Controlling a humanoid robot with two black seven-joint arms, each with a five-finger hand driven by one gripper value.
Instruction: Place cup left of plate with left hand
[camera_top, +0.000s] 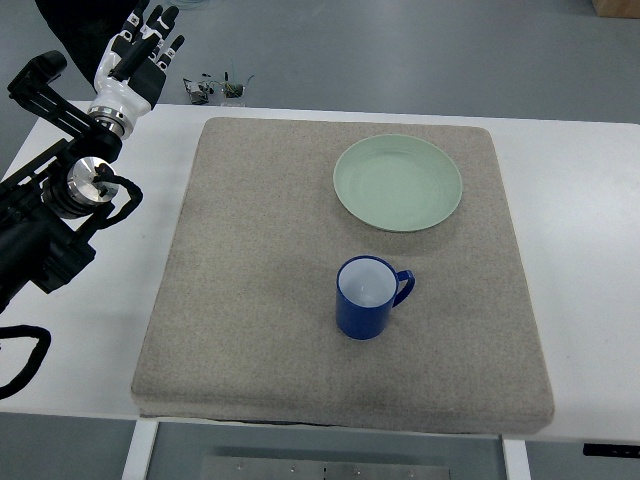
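1. No brand, label or readable writing shows on any item in the top view.
2. The cup is blue outside with a pale, whitish inside; it stands upright on the mat and looks empty. Its handle points toward the picture's right.
3. The plate is pale green, round and shallow, with nothing lying on it. It sits on the far right part of the mat.
4. The cup stands on the near side of the plate, slightly to the plate's left, with a clear gap of mat between them; it is not to the left of the plate.
5. The mat is a grey, felt-like square pad covering most of the white table.
6. The left hand is at the upper left corner, past the far left corner of the mat and well away from the cup. Its black-tipped fingers are stretched out and loose, grasping nothing.
7. The left arm's black links and cables run along the left edge of the picture, above the table.
8. A small dark cluster of something lies just beyond the table's far edge; too small to identify.
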